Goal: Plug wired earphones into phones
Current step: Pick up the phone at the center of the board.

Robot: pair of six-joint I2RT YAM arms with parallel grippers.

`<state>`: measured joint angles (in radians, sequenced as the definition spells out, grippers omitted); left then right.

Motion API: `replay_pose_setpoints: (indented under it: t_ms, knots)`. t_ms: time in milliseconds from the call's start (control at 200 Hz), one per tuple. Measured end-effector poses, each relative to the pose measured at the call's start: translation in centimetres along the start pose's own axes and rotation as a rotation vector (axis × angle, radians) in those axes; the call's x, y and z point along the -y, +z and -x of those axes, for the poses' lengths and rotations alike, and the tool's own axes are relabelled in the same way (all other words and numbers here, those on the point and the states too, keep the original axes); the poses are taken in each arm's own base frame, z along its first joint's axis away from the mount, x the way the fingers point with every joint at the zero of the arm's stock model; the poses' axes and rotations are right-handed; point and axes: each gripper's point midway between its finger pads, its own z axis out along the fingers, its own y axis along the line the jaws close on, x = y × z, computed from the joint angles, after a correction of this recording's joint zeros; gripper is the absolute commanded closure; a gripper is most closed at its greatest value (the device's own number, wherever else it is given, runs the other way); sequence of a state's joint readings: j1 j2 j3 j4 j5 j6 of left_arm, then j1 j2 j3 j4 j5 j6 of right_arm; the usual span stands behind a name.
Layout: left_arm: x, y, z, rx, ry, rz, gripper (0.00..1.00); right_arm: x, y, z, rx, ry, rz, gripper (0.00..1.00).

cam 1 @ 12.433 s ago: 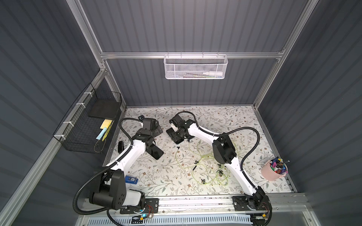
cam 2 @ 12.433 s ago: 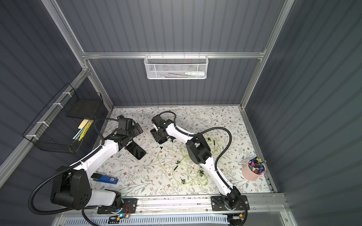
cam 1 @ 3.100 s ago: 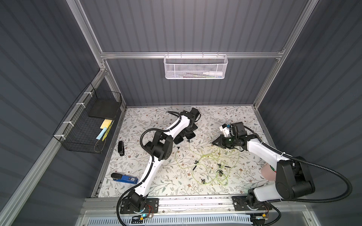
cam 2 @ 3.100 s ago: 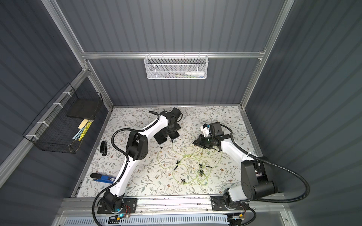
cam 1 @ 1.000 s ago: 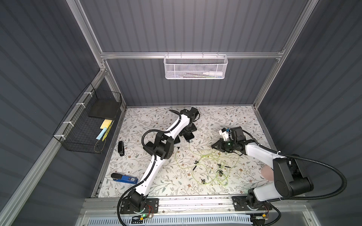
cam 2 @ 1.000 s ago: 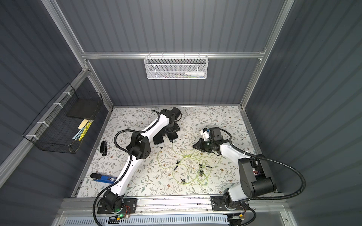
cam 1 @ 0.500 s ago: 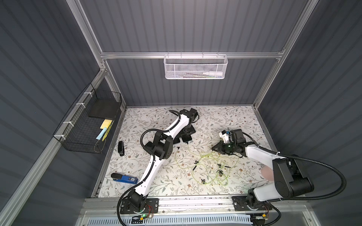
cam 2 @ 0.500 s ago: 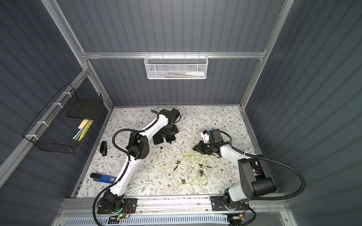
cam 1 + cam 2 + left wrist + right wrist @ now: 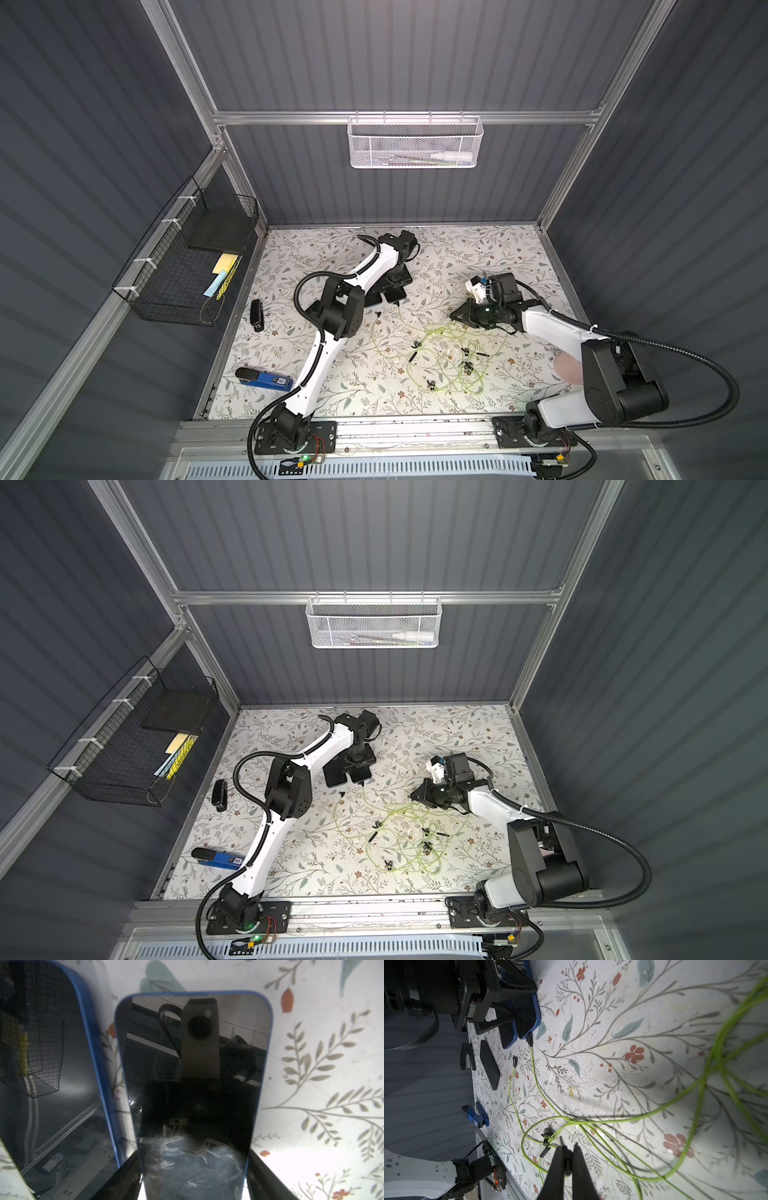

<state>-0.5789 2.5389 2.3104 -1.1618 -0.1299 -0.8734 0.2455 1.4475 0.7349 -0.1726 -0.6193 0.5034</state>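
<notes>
In a top view I see my left gripper (image 9: 397,286) over the flat black glossy phones (image 9: 372,299) at twelve o'clock of the floral table (image 9: 299,257), and the right gripper (image 9: 454,317) at three o'clock beside the tangled pale yellow-green wired earphones (image 9: 440,361). On the left wrist view, black fingers (image 9: 124,1178) flank a blue-rimmed phone (image 9: 193,1064); I cannot tell whether they pinch it. On the right wrist view that gripper (image 9: 569,1147) is clenched, on what I cannot tell, and a black plug (image 9: 529,1040) touches a blue-rimmed phone's end.

Both top views are sharp, walls dim, table (image 9: 457,257) bright. Wrist views blur nearby; phone (image 9: 193,1064) screen reflects; earphone cords (image 9: 612,1121) cast soft shadows.
</notes>
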Motion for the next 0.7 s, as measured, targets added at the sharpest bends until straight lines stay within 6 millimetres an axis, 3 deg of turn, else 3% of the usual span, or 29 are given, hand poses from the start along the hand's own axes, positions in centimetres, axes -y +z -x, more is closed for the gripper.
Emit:
replay_pose_setpoints:
  t_ms: [175, 375, 500, 595, 700]
  knots:
    - [-1.0, -0.4, 0.0, 0.006, -0.014, -0.031, 0.39, -1.4, 0.0, 1.2, 0.025, -0.038, 0.031, 0.94]
    - [-1.4, -2.0, 0.8, 0.027, -0.062, -0.133, 0.44, -3.8, 1.9, 2.1, 0.038, -0.102, 0.091, 0.97]
    - [0.4, -6.1, 2.6, 0.091, -0.114, -0.287, 0.48, -6.6, 2.8, 2.1, 0.059, -0.184, 0.141, 0.99]
    - [1.5, -10.6, 3.8, 0.153, -0.175, -0.444, 0.54, -8.5, 3.1, 2.2, 0.099, -0.248, 0.149, 1.0]
    - [2.3, -15.4, 3.8, 0.186, -0.247, -0.611, 0.62, -10.3, 2.6, 2.6, 0.168, -0.31, 0.146, 1.0]
